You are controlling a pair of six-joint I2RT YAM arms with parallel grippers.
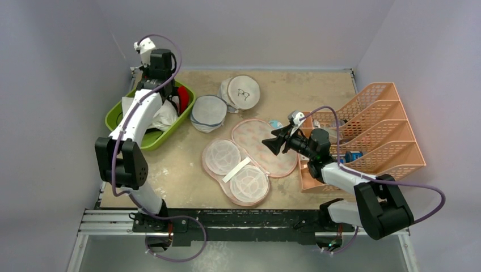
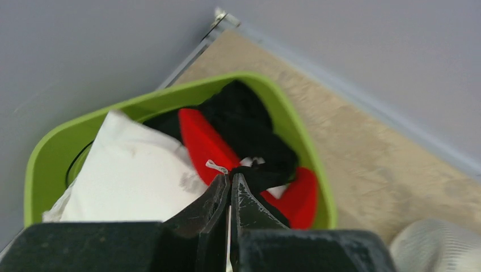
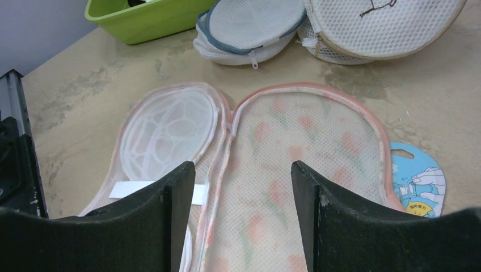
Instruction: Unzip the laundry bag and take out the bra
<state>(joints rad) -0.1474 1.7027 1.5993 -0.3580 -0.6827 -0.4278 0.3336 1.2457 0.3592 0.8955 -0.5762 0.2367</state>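
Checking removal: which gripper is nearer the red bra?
Left. The left gripper is shut right above the red bra in the green basin; the right gripper hovers open over the laundry bag.

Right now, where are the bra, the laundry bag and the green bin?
bra point(image 2: 199, 140): left wrist view, on the upper red cup.
laundry bag point(image 3: 283, 130): right wrist view, on the flowered mesh flap lying open.
green bin point(image 2: 54, 153): left wrist view, on its left inner wall.

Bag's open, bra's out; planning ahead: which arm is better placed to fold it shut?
Likely right: the right gripper, open, hangs over the laundry bag; the left gripper sits shut above the green bin.
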